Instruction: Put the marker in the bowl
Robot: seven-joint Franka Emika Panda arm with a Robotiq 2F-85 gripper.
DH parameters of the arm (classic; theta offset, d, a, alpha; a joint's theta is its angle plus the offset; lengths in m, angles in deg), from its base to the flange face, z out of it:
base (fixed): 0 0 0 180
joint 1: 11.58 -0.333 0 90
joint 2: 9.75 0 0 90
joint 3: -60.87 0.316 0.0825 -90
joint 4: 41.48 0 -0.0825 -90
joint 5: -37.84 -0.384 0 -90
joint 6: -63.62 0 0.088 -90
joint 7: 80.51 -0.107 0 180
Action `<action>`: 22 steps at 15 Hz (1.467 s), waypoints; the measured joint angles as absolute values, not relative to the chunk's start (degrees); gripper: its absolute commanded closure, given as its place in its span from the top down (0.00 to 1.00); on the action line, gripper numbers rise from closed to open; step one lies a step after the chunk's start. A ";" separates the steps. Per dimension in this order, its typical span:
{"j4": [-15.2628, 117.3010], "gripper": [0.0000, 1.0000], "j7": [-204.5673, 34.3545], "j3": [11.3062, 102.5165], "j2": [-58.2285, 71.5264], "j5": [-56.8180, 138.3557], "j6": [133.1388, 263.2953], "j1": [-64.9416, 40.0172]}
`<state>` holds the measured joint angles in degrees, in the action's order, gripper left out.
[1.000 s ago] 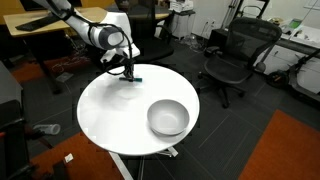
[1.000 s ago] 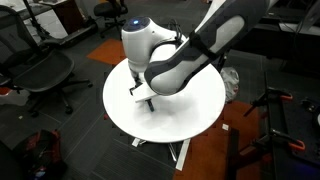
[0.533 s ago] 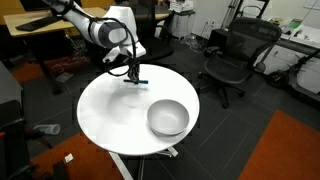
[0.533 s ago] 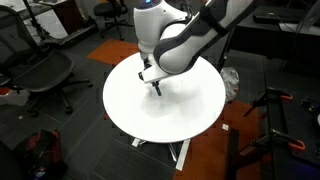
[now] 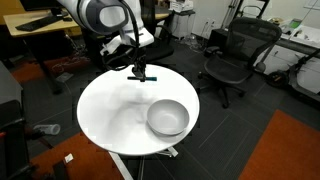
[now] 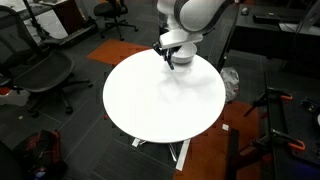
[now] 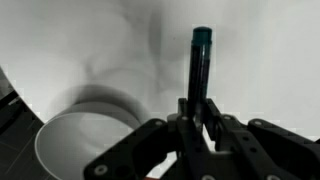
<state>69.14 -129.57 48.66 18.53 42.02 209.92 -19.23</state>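
One round white counter (image 5: 110, 112) carries the bowl (image 5: 168, 117); above it the claw (image 7: 200, 110) pinches the marker (image 7: 201, 62); office chairs (image 5: 236, 55) stand around on dark carpet (image 5: 232, 132).

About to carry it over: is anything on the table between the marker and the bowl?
No. In an exterior view only bare table lies between the marker held by the end effector and the bowl.
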 measured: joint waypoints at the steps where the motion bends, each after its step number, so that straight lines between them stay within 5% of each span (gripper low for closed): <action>1: 70.11 0.05 -128.89 48.30 17.13 42.15 209.92 -18.68; 22: 70.30 0.05 -125.73 43.83 17.73 43.72 210.89 -9.09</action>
